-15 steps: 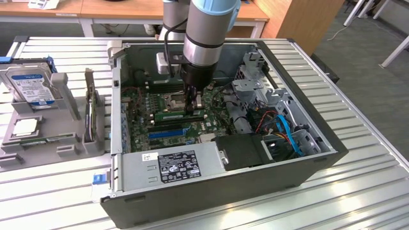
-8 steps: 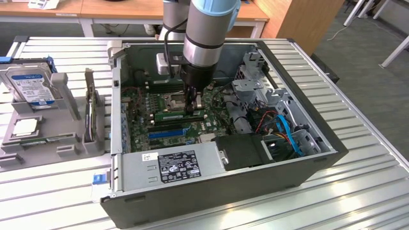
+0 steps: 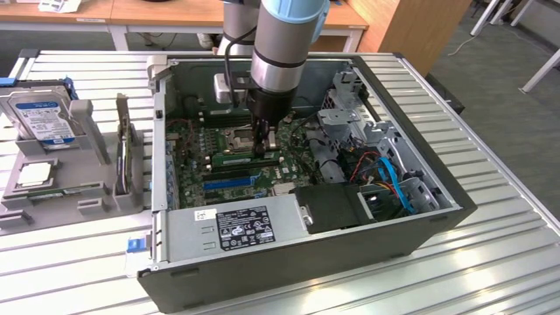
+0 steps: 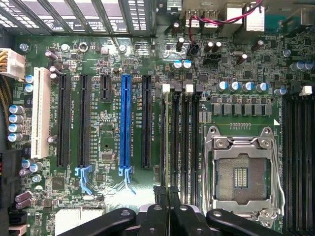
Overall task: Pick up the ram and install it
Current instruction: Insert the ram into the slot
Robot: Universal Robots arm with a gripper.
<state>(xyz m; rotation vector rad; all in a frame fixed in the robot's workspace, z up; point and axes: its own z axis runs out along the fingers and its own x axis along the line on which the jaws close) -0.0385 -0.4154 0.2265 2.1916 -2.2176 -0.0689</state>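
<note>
The ram [image 3: 248, 158] is a narrow green stick standing on its long edge over the motherboard's memory slots [image 4: 179, 142], beside the empty processor socket [image 4: 241, 172]. My gripper [image 3: 265, 146] reaches straight down into the open computer case [image 3: 420, 216] and is shut on the ram's top edge near the end at the exterior view's right. In the wrist view, the black fingers [image 4: 147, 219] of the gripper [image 4: 167, 209] meet directly above one of the slots. Whether the stick sits fully in the slot I cannot tell.
On a grey holder [image 3: 96, 197] at the exterior view's left sit a hard drive [image 3: 44, 118] and a square silver processor chip [image 3: 33, 174]. Inside the case are the power supply [image 3: 240, 226], blue cables [image 3: 394, 184] and a drive cage [image 3: 350, 125]. Expansion slots [image 4: 125, 123] lie to one side of the memory slots.
</note>
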